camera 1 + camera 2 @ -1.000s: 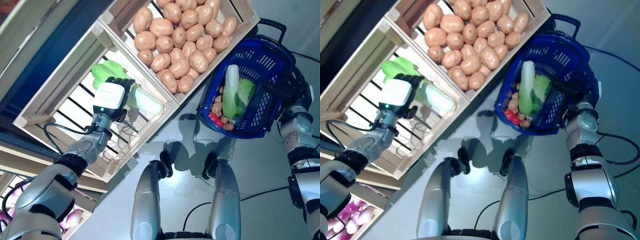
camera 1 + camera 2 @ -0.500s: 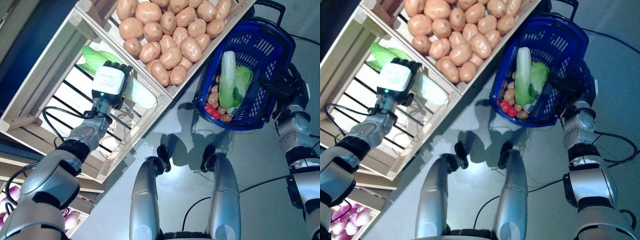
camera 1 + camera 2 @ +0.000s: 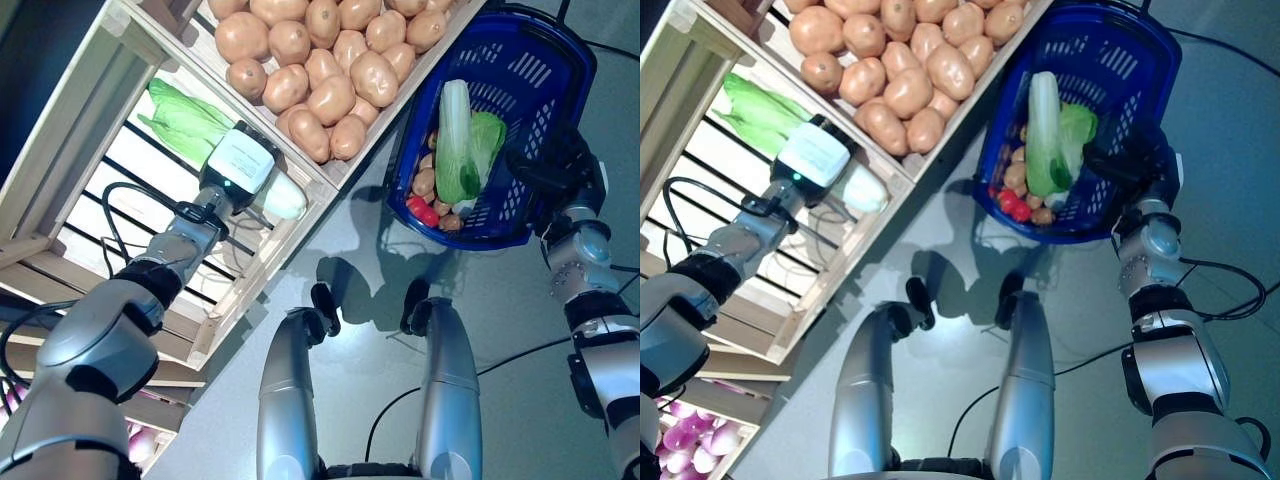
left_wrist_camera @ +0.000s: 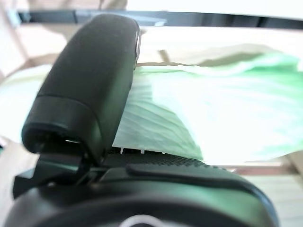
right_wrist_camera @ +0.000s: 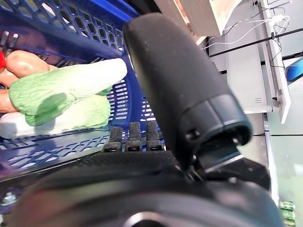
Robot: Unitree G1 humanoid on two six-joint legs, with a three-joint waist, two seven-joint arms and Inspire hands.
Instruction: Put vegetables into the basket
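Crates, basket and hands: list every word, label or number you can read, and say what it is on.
None can be read.
Wooden crates: no print visible.
Blue basket: no label or lettering visible.
Left hand on the cabbage: only a green light and print too small to read.
Right hand: no marking visible.

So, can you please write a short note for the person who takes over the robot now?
Left hand: closed on a cabbage in the slatted wooden crate.
Right hand: fingers curled on the blue basket, holding it beside the potato crate.
Done: the basket holds one cabbage, small potatoes and something red.
Left: lift this cabbage out and put it in the basket.
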